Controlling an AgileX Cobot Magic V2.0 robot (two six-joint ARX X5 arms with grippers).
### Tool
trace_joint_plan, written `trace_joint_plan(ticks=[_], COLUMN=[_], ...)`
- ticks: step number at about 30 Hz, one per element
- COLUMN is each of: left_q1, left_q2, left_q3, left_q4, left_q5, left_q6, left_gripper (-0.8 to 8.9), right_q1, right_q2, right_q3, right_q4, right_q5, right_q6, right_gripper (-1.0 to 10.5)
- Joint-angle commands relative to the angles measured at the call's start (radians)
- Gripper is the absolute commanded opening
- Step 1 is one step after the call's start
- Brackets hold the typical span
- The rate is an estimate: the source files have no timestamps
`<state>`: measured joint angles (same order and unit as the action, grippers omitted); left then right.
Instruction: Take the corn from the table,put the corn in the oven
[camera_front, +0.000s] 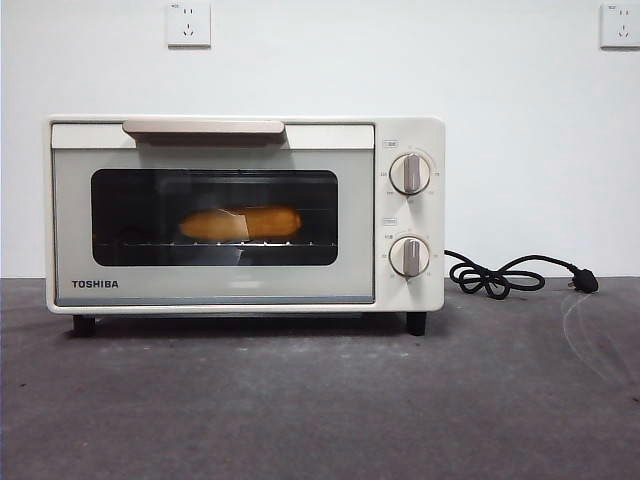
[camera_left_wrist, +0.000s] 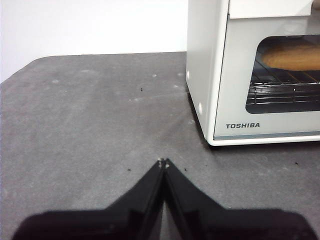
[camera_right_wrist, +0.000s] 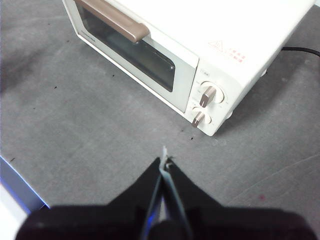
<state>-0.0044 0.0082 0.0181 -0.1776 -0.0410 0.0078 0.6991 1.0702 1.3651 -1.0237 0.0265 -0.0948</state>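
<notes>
The corn (camera_front: 240, 222) lies on the wire rack inside the oven (camera_front: 245, 290), seen through the dark glass of its closed door. From the left wrist view the corn (camera_left_wrist: 292, 56) shows orange behind the window of the oven (camera_left_wrist: 220, 75). My left gripper (camera_left_wrist: 163, 162) is shut with nothing in it, low over the table (camera_front: 320, 400) and off to the oven's left front corner. Higher up, in front of the knob end of the oven (camera_right_wrist: 260, 30), my right gripper (camera_right_wrist: 164, 161) is also shut and holds nothing. Neither gripper shows in the front view.
A black power cord with plug (camera_front: 510, 275) lies coiled on the table to the right of the oven. Two knobs (camera_front: 410, 173) sit on the oven's right panel. The table's edge (camera_right_wrist: 20, 190) runs close to the right gripper. A white wall stands behind.
</notes>
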Motion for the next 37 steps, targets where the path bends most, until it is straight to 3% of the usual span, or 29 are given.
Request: trace_joint_plan(ticks=[1, 6, 9, 14, 21, 25, 31, 37], left_q1=[-0.004, -0.004, -0.004, -0.004, -0.004, -0.004, -0.004, -0.004], left_q2=[-0.001, -0.001, -0.001, -0.001, -0.001, -0.001, 0.000, 0.001], left_q3=[-0.008, -0.008, -0.008, -0.008, -0.008, -0.008, -0.008, -0.008], left_q4=[0.013, 0.013, 0.013, 0.013, 0.013, 0.013, 0.013, 0.013], left_q5=[0.004, 0.004, 0.004, 0.004, 0.004, 0.003, 0.004, 0.004], left_q6=[0.011, 0.011, 0.011, 0.011, 0.011, 0.011, 0.011, 0.011], left_gripper=[-0.03, -0.03, -0.03, -0.03, -0.03, -0.03, -0.03, -0.03], right_q1=[0.000, 0.000, -0.025, -0.185, -0.544, -0.686, -0.733, -0.733], right_q2=[0.001, 0.001, 0.000, 0.000, -0.002, -0.019, -0.106, -0.248], right_q3=[0.002, 0.002, 0.001, -0.007, -0.015, -0.037, -0.187, -0.462], right_q4=[0.006, 0.029, 0.050, 0.143, 0.204, 0.281, 0.552, 0.736], right_q5=[0.001, 0.011, 0.037, -0.014, -0.229, -0.281, -0.239, -0.217], right_q6=[-0.004, -0.015, -0.092, -0.178, -0.165, -0.155, -0.089, -0.059], right_gripper=[0.0, 0.0, 0.0, 0.0, 0.0, 0.0, 0.0, 0.0])
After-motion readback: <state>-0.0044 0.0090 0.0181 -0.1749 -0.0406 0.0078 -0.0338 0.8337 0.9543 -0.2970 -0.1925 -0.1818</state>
